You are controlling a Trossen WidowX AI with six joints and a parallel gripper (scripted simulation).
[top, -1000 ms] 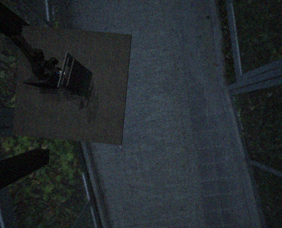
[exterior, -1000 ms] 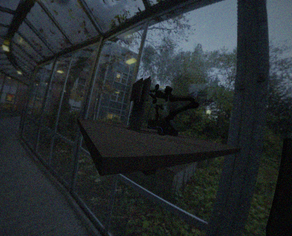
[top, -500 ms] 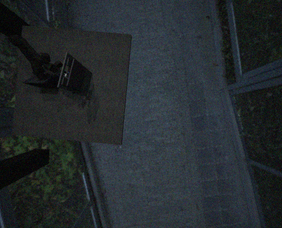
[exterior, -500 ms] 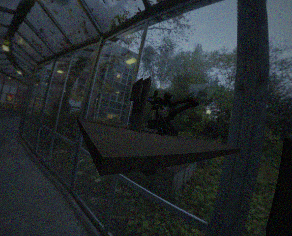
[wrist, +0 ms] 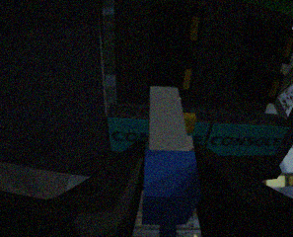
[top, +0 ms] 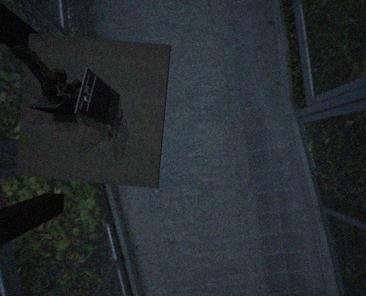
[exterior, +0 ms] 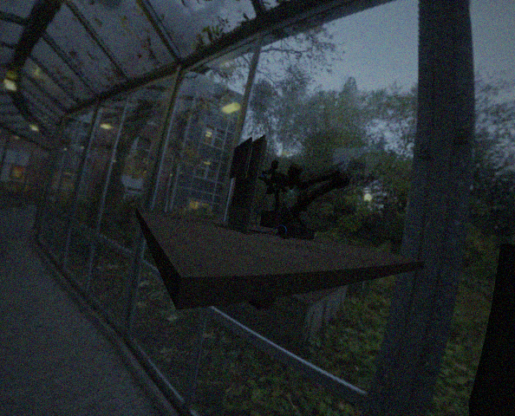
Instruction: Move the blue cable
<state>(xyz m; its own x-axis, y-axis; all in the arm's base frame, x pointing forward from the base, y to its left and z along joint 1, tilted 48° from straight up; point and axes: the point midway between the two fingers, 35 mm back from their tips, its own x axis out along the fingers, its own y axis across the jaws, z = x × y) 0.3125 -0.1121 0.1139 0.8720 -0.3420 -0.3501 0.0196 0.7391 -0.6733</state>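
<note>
As the tool clamps on the blue plug before the teal label strip, unplugging seems done, while inserting it in the lower CONSOLE port, then releasing, apparently remain.

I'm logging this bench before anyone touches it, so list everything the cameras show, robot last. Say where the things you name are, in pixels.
plug: one, blue body with a pale front, between the fingers in the wrist view [wrist: 170, 173]
label strips: two, teal, lettered, side by side behind the plug [wrist: 250, 141]
rack: one, dark with pale edges, standing on the table [top: 105, 102] [exterior: 240, 201]
table: one, brown, under rack and arm [top: 138, 143] [exterior: 249, 259]
posts: several, grey or dark, around the walkway [exterior: 441, 134]
walkway: one, grey-blue, beside the table [top: 224, 159] [exterior: 34, 322]
arm: one, black, on the rack's port side [top: 33, 61] [exterior: 318, 181]
gripper: one, black, shut on the plug [wrist: 170, 197]
</note>
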